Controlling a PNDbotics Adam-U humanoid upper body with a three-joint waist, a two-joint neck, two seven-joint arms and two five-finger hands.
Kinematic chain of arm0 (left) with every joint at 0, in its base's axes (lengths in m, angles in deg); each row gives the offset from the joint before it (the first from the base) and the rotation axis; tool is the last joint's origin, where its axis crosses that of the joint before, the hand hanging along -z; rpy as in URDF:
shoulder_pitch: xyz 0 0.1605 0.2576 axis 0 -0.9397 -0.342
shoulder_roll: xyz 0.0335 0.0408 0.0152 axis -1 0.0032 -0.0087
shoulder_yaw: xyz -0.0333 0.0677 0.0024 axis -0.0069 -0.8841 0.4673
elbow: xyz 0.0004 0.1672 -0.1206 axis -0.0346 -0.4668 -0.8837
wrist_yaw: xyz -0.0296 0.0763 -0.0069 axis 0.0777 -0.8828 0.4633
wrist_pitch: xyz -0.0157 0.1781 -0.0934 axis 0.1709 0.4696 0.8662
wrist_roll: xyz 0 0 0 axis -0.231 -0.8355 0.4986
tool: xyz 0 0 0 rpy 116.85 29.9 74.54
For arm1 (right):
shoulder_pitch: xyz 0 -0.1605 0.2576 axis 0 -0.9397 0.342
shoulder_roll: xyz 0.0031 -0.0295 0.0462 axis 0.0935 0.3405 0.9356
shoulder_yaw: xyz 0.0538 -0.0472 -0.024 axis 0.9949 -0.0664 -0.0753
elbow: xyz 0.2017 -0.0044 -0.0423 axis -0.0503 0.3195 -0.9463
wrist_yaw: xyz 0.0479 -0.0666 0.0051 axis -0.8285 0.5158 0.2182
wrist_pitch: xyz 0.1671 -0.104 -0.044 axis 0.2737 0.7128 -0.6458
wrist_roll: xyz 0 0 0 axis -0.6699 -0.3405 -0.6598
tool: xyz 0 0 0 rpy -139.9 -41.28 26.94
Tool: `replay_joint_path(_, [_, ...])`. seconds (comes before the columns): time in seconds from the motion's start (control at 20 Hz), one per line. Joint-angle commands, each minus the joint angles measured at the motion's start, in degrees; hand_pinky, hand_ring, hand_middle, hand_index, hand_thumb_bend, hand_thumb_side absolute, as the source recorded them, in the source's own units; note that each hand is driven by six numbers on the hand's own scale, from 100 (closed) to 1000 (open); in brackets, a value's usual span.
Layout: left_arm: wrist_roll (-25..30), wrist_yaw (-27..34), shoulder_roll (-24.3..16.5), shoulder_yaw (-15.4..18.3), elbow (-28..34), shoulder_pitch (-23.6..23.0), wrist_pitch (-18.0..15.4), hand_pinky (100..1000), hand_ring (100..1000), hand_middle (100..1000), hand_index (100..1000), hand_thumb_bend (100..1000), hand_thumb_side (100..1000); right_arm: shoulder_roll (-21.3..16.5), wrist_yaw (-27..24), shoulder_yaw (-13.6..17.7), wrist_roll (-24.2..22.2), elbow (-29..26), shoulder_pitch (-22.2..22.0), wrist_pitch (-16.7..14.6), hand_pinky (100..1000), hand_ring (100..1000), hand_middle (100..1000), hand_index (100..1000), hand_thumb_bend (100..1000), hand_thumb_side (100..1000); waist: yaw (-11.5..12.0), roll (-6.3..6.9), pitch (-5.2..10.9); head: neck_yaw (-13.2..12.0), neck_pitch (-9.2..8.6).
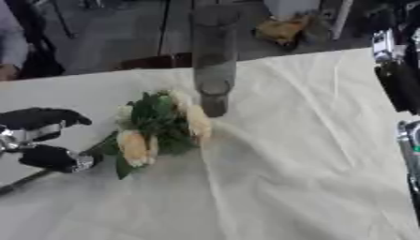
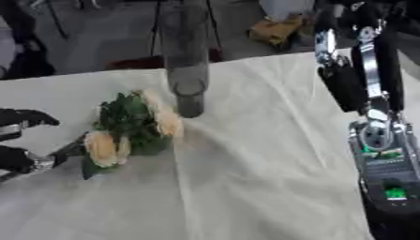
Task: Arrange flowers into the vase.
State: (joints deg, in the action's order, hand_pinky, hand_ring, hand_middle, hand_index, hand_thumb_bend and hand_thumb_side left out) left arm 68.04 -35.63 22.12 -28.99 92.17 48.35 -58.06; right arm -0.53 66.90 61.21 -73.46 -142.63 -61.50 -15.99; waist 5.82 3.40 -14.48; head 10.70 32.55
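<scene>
Left eye view
Vase [image 1: 214,61]: tall, clear, upright at far-mid of table [image 1: 311,178], near far edge; prob. parked centrally so either arm can reach it.
Flowers [image 1: 160,126]: bunch lying flat just near-left of vase, cream heads + green leaves, stems pointing left toward left hand; none in vase yet.
Left hand [image 1: 45,140]: at left edge, thumb and fingers spread open at stem end of bunch; aimed at stems, prob. so heads stay free for tipping up into vase.
Cloth: pale, creased, covers table.

Right eye view
Right hand [image 2: 344,86]: raised over right side of table, well apart from flowers and vase; looks idle. Dark against arm, so can't tell if spread or curled.
Left hand: cut off by left edge, only fingers showing.

Hidden / unclear
Stems: partly lost behind leaves + fingers; exact contact pt, if any, hard to make out.
Vase: top runs against dark background, mouth not clear; contents not readable.
Flower count: can't tell.
</scene>
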Motion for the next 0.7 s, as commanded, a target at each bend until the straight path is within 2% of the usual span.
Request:
replay_joint_path(0.05, [-1.62,-1.94,-0.15,-0.19,-1.31,1.19,-1.60,834,956,963,1000,372,771,-1.21,-0.46,-0.03,0.08,-0.92,0.78,0.24,792,939,798,962,100,1000,-0.12,-0.19,0.80,-0.12,-0.74])
replay_joint_path(0.3, [-5.14,-4.28,1.48,-0.92,-4.40,1.44,-2.72,748,888,922,1000,309,718,-1.15,-0.58,-0.11,0.16,-0.92,0.88,0.31,793,937,796,962,100,1000,-0.30,-0.32,0.59,-0.29,-0.88])
replay_joint_path(0.7, [-8.93,-7.40,4.14,-0.94,-9.57,1.55,-4.02,736,878,910,994,252,692,-1.04,-0.69,-0.13,0.23,-0.92,0.99,0.45,793,937,795,961,100,1000,-0.71,-0.45,0.22,-0.73,-1.16])
